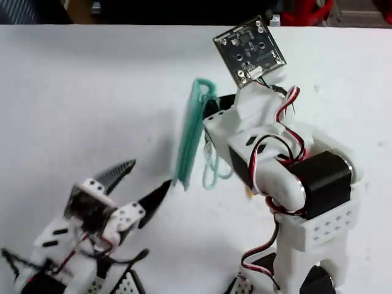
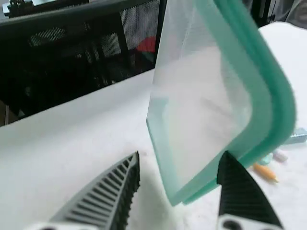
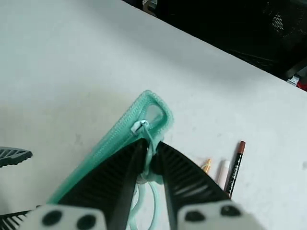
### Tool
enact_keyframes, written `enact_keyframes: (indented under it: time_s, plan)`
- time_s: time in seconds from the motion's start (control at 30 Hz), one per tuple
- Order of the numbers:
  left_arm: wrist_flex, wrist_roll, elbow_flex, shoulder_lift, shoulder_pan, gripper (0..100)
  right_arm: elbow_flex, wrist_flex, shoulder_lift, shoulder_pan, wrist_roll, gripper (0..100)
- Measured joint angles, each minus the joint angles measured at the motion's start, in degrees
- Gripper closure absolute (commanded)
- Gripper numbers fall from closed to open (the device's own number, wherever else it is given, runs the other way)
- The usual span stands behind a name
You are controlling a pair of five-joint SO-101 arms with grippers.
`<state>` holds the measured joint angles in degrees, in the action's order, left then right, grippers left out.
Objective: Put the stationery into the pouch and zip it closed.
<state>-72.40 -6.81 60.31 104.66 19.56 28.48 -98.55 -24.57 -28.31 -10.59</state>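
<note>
The right gripper [image 3: 147, 148] is pinched nearly closed on the top seam of the pouch [image 3: 120, 143], its black fingers [image 3: 120, 177] clamped just below the zip pull [image 3: 140, 127], which sits at the pouch's end corner. A pale teal cord loop [image 1: 211, 174] hangs from the grip down to the table.

The left gripper [image 1: 150, 174] sits at 7 o'clock on the table [image 1: 79, 98] with its jaws spread wide and holding nothing. In the left wrist view the lower corner of the pouch stands between its two fingers [image 2: 115, 196]; one fingertip lies just beside the teal rim, and I cannot tell whether it touches.

In the high view the pouch stands on its long edge near the table's centre, running from 12 toward 6 o'clock. Its side is a see-through mesh inside a teal border, and I cannot tell what is inside it.

Three pencils lie side by side on the table outside the pouch, at about 4 o'clock from it: a brown pencil [image 3: 235, 167], a white one [image 3: 223, 170] and an orange one [image 3: 206, 165].

Open white table spreads from 8 to 11 o'clock of the pouch, and the table's far edge runs along 12 o'clock.
</note>
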Motion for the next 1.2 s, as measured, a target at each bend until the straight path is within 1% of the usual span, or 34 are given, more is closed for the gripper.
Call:
enact_keyframes:
  time_s: [0.07,0.17,0.23,0.3,0.43,0.57,0.63,0.73,0.93,1.07,1.13,1.2]
  plan:
    - [0.44,0.09,-0.44,0.09,0.09,73,0.00,0.00,0.35,-0.35,0.79,98.3]
    - [4.48,0.09,1.58,0.09,0.62,73,0.70,0.00,0.88,-1.14,1.41,98.3]
    - [5.01,0.26,2.20,0.09,0.62,73,2.46,-0.09,2.02,-1.32,1.49,98.3]
    - [3.69,0.44,1.93,0.09,0.70,73,4.40,-0.09,4.22,-0.44,1.58,98.3]
    - [-1.58,0.44,-2.73,0.09,0.79,73,6.07,-0.09,10.37,3.78,1.58,98.2]
    - [-1.85,0.44,-2.73,0.09,1.05,73,6.07,-0.09,12.57,4.04,1.58,98.2]
    - [0.00,0.44,-0.70,0.09,1.05,73,6.15,-0.09,12.66,3.16,1.58,98.2]
    - [5.45,0.44,3.43,0.09,0.97,73,6.15,-0.09,12.66,1.23,1.58,98.2]
    - [13.54,0.44,9.32,0.09,0.70,74,6.15,-0.09,12.66,1.05,1.58,98.2]
    - [18.20,0.44,12.75,0.09,-5.01,73,6.15,-0.09,11.96,1.05,1.58,98.2]
    - [19.78,0.53,14.24,0.09,-5.89,74,6.15,-0.09,11.08,0.88,1.58,98.2]
    - [21.54,0.53,15.74,0.00,-5.36,74,6.15,-0.09,10.73,0.62,1.58,98.2]
